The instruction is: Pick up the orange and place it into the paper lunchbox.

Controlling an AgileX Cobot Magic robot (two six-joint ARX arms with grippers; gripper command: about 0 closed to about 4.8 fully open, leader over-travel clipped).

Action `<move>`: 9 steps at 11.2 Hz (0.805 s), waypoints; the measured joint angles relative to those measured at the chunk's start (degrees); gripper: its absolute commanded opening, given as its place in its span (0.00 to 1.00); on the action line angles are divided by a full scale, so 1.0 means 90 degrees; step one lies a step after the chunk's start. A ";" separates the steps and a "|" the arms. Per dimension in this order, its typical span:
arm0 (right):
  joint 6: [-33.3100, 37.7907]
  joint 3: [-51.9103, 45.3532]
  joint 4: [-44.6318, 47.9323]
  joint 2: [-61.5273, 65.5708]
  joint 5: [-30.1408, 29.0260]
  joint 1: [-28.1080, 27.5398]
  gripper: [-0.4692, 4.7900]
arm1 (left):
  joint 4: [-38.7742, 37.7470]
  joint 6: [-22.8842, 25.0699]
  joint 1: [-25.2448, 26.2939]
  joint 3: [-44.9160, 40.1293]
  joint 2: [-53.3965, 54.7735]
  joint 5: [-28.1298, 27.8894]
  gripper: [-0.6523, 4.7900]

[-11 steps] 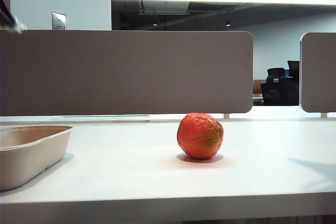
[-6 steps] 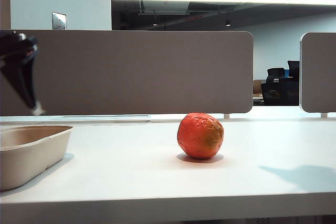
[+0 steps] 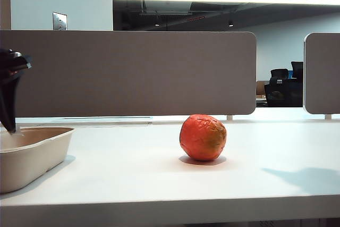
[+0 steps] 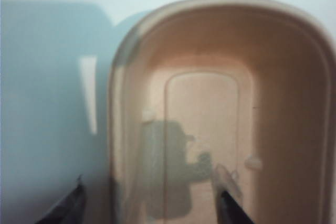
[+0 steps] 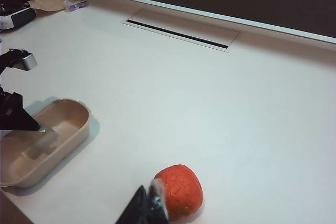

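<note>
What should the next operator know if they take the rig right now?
Left gripper: open, empty, straddling the far wall of the lunchbox, one finger inside, one outside.
Right gripper: shut, empty, above the table.
Orange: on the table mid-scene, apart from the lunchbox, which sits at the left edge and holds nothing.
Done: nothing placed yet.
Left: grasp the orange, carry it over and set it in the lunchbox.
</note>
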 measured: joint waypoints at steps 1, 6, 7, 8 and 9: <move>0.0000 0.0000 -0.0002 0.0000 0.0000 0.0000 0.09 | -0.0010 0.0000 0.0000 0.0000 0.0039 -0.0017 0.66; 0.0000 0.0000 0.0000 -0.0010 -0.0005 0.0000 0.09 | -0.0238 -0.0177 -0.0005 0.0002 0.0495 -0.0109 0.11; 0.0000 0.0000 0.0000 -0.0010 -0.0002 0.0000 0.09 | -0.0182 -0.0563 -0.0007 0.0002 0.0495 -0.0107 0.11; 0.0000 0.0000 0.0000 -0.0010 -0.0002 0.0000 0.09 | -0.0097 -0.0716 -0.0007 0.0002 0.0495 -0.0109 0.11; 0.0000 0.0000 0.0000 -0.0010 -0.0002 0.0000 0.09 | 0.0238 -0.1032 -0.0061 0.0002 0.0495 -0.0114 0.11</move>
